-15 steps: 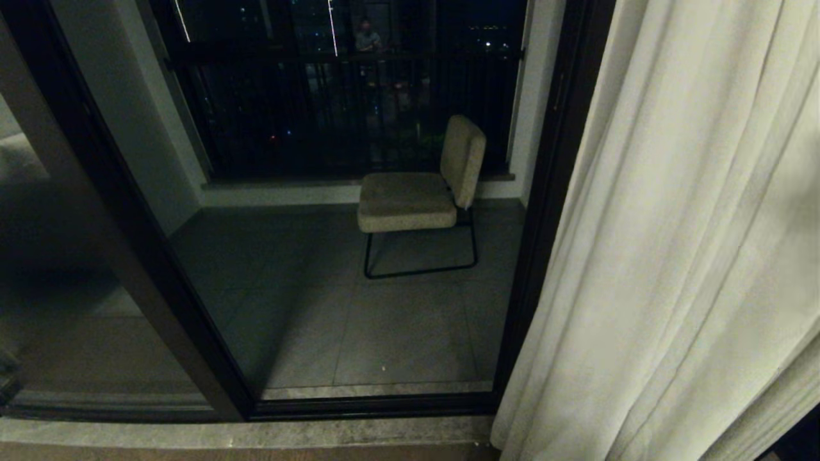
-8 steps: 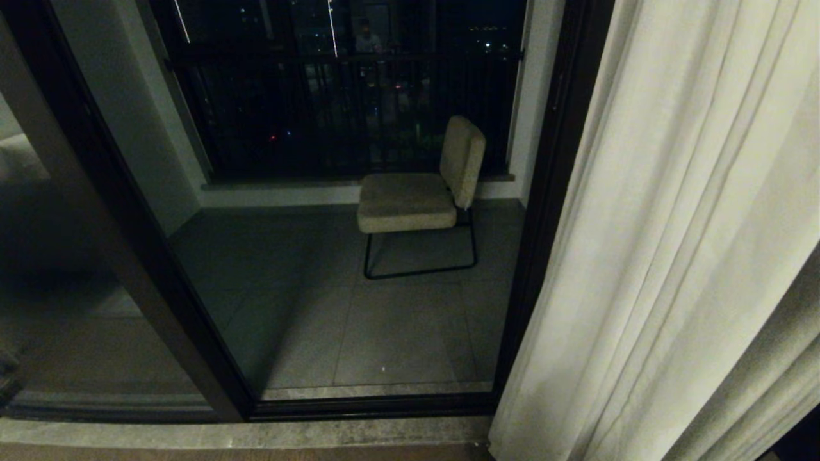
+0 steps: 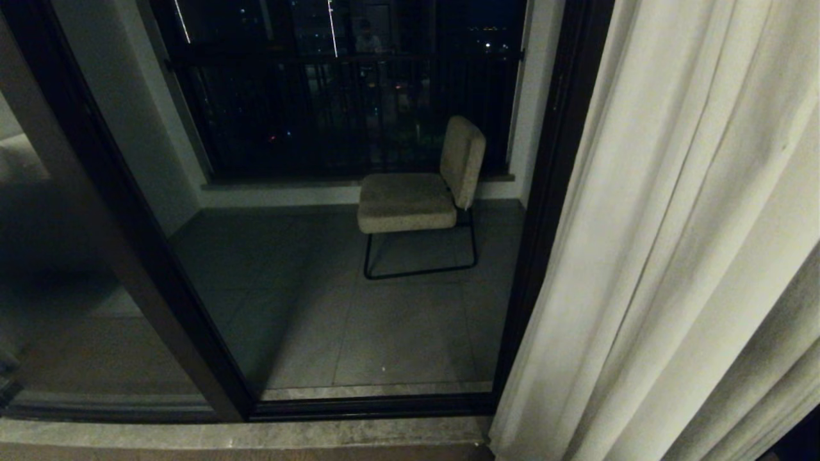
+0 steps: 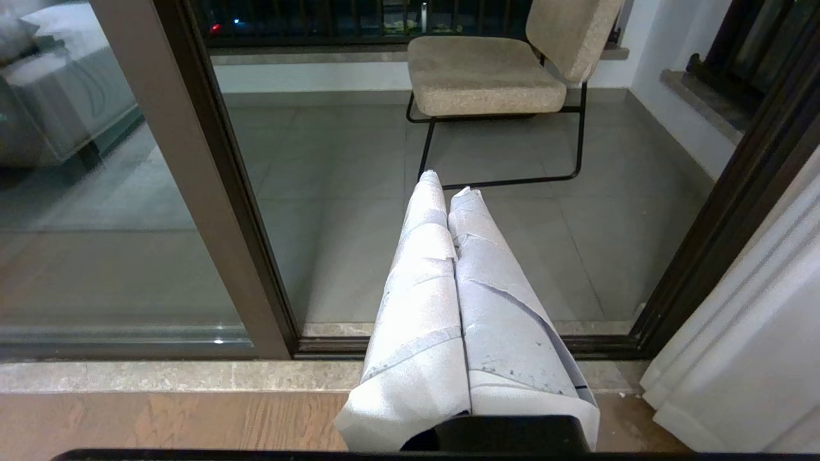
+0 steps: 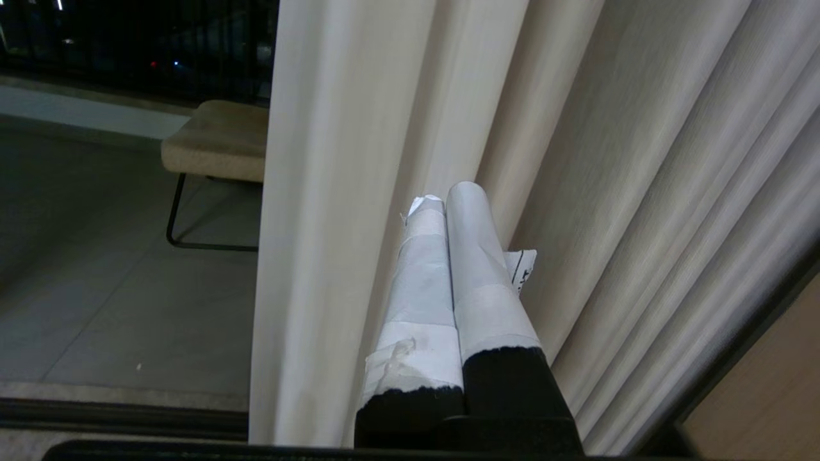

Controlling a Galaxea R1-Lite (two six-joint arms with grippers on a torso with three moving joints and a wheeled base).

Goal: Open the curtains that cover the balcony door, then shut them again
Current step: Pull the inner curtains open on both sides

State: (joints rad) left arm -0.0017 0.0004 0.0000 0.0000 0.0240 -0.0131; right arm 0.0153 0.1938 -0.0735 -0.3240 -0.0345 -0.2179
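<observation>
Both your grippers are closed and empty: the right gripper (image 5: 442,195) points into the curtains (image 3: 679,243), the left gripper (image 4: 445,182) toward the balcony door (image 3: 544,211).

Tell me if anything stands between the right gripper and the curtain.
Nothing visible does. The right gripper, shut, points straight at the curtain, its tips right by the pleats with no object between. Whether they touch the fabric cannot be told.
</observation>
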